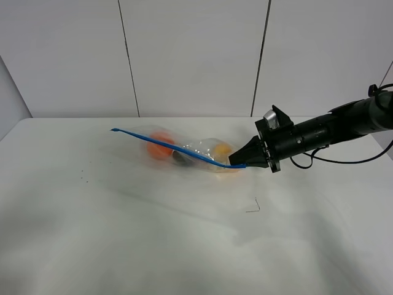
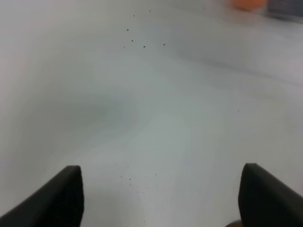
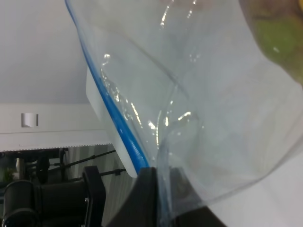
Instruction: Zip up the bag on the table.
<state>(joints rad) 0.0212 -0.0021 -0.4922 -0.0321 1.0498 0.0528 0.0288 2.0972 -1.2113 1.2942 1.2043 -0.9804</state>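
While the bag [image 1: 184, 152] lies on the table [image 1: 123, 233] a little far of the middle, the exterior high view shows the right gripper [image 1: 241, 163] reaching in from the right, its black fingers pinched together on the right end of the blue zip strip [image 1: 178, 149]. That strip runs slantwise from a raised far-left tip down to the claw. Through the clear plastic 1 orange item [image 1: 159, 145], a dark one [image 1: 179, 158] and a yellow one [image 1: 222, 150] show, set in a row from left to right. A small dark thread-like mark [image 1: 253, 206] sits on the tabletop near of the gripper. The left arm does not appear here.

Seen from the left wrist, the left gripper [image 2: 161, 198] hovers over bare white table [image 2: 151, 118], its 2 dark fingertips [image 2: 64, 196] standing wide apart with nothing between them. A blurred orange patch [image 2: 247, 4] lies far off at the edge of the frame.

From the right wrist, the crinkled clear bag [image 3: 213, 109] fills most of the view, with the blue zip strip [image 3: 116, 123] leading straight into the closed right gripper [image 3: 158, 196], which clamps the plastic. A yellow-green shape [image 3: 279, 42] shows blurred through the film.
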